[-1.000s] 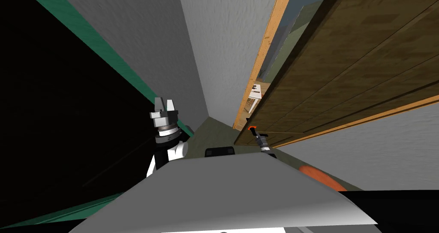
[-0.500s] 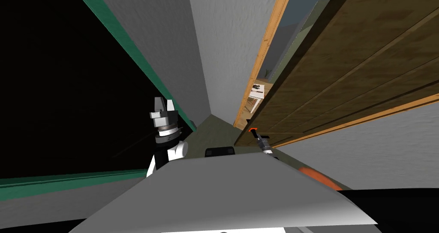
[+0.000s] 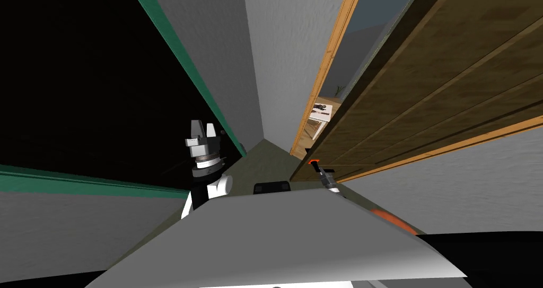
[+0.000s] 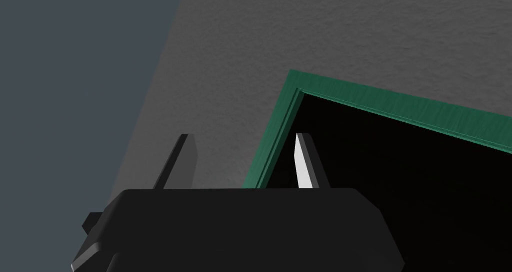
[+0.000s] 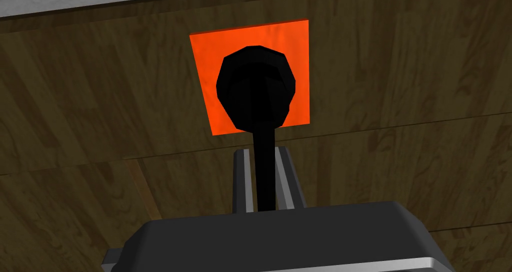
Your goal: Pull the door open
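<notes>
Right gripper (image 5: 264, 153) is clamped on the thin black handle (image 5: 256, 86), its fingers pressing the stem short of the knob. The knob sits on an orange plate (image 5: 250, 33) on the brown door (image 5: 400, 83). The head view adds that the door stands ajar from its light frame (image 3: 327, 62), with a gap between them. Left gripper (image 3: 203, 128) hovers well apart, fingers spread, empty.

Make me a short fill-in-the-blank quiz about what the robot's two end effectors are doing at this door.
1. The right end effector is shut on the black ____ of the wooden door.
2. The square plate behind it is coloured ____.
3. The left end effector has its fingers ____.
Missing words: handle; orange; open.
</notes>
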Controlling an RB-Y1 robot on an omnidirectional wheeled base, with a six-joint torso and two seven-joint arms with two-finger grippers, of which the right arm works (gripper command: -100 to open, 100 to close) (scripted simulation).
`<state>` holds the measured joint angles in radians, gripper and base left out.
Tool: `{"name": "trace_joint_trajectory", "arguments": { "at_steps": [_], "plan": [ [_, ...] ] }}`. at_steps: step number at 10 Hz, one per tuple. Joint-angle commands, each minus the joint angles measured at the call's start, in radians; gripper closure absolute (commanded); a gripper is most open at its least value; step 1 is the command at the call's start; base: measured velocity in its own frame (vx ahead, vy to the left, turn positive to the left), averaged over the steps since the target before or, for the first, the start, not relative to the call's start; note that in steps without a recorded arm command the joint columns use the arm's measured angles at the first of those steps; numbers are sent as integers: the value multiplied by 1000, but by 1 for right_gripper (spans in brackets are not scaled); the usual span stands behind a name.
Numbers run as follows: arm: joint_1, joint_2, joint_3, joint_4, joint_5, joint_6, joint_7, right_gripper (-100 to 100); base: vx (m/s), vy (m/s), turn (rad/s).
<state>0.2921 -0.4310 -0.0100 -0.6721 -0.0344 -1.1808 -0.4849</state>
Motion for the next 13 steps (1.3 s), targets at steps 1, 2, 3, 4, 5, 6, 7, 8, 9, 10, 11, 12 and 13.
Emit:
{"name": "trace_joint_trajectory", "arguments": {
  "at_steps": [1, 2, 3, 4, 5, 6, 7, 8, 9, 10, 11, 12, 13],
  "plan": [
    [6, -4, 5, 21, 3, -30, -5, 100, -205, -72, 174],
    [10, -7, 7, 31, 4, -46, -8, 100, -197, -54, 166],
    [13, -11, 8, 40, 5, -61, -12, 100, -213, -56, 148],
    [15, -12, 9, 44, 6, -68, -13, 100, -179, -50, 124],
    [18, -16, 11, 53, 7, -81, -16, 100, -160, -33, 115],
    [22, -19, 13, 63, 8, -98, -20, 100, -202, -38, 174],
    [25, -22, 14, 69, 9, -108, -22, 100, -222, -53, 136],
    [11, -21, 14, 80, 9, -103, -21, 100, -94, -23, 24],
    [9, -23, 17, 98, 11, -120, -24, 100, -130, -13, 147],
    [7, -25, 18, 105, 13, -126, -25, 100, -207, -42, 163],
    [5, -26, 19, 113, 14, -134, -27, 100, -203, -67, 138],
    [4, -28, 20, 121, 15, -143, -29, 100, -181, -73, 171],
    [2, -30, 21, 130, 17, -151, -31, 100, -187, -46, 175]
  ]
}}
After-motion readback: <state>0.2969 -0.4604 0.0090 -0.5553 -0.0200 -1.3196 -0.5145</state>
